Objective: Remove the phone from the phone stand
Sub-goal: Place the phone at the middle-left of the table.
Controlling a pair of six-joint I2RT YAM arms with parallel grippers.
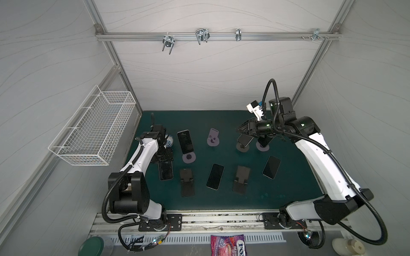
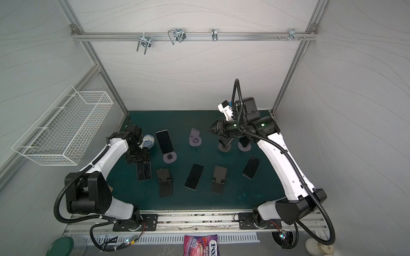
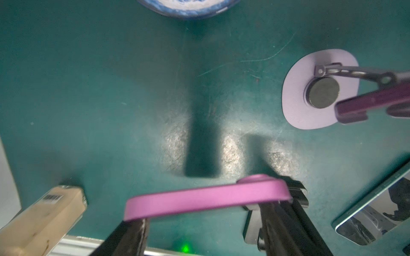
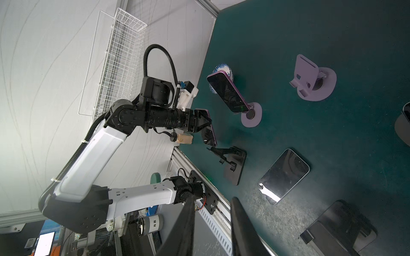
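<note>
Left pincer (image 3: 204, 213) clamps a purple-cased, dark-screened phone (image 3: 206, 197).

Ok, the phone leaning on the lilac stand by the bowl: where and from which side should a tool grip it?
Probably across the long edges of the phone near its raised far end, from above: its lower end sits on the lilac stand, so the top stands free.

White wavy-lined wall panels (image 1: 210, 73) close in 3 sides w/ alu framing, a rail (image 1: 277, 35) w/ metal hooks (image 1: 202, 36) across 12 o'clock, white wire basket (image 1: 95, 126) on the wall at 9, dk green worktop (image 1: 188, 119) in the centre w/ soft glare, slotted white strip (image 1: 188, 238) at 6.
</note>
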